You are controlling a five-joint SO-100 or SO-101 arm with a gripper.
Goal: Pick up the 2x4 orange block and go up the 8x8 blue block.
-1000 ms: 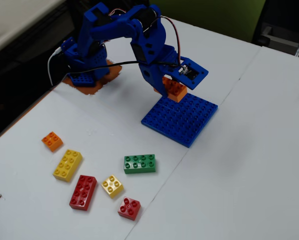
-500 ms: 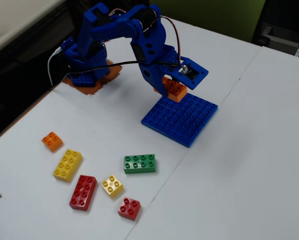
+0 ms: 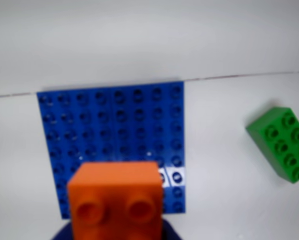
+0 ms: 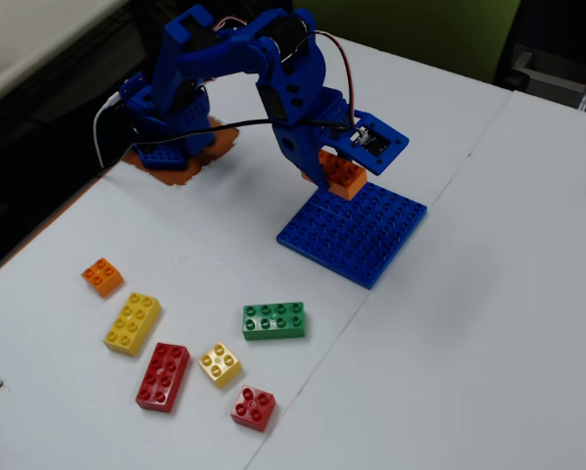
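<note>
The 2x4 orange block [image 4: 344, 176] hangs in my gripper [image 4: 336, 180], which is shut on it, just above the far-left edge of the 8x8 blue block [image 4: 357, 233]. In the wrist view the orange block [image 3: 117, 197] fills the lower middle with two studs showing. Its rear half is cut off by the frame's bottom edge. The blue baseplate [image 3: 109, 127] lies flat below and beyond it. Only dark blue slivers of the gripper [image 3: 117, 236] show beside the block.
A green brick [image 4: 273, 320] lies in front of the plate and shows at the right in the wrist view [image 3: 282, 145]. Loose bricks lie at front left: small orange [image 4: 102, 276], yellow [image 4: 132, 323], red [image 4: 163, 376], small yellow [image 4: 219, 364], small red [image 4: 252, 408]. The arm base [image 4: 161, 127] stands at back left.
</note>
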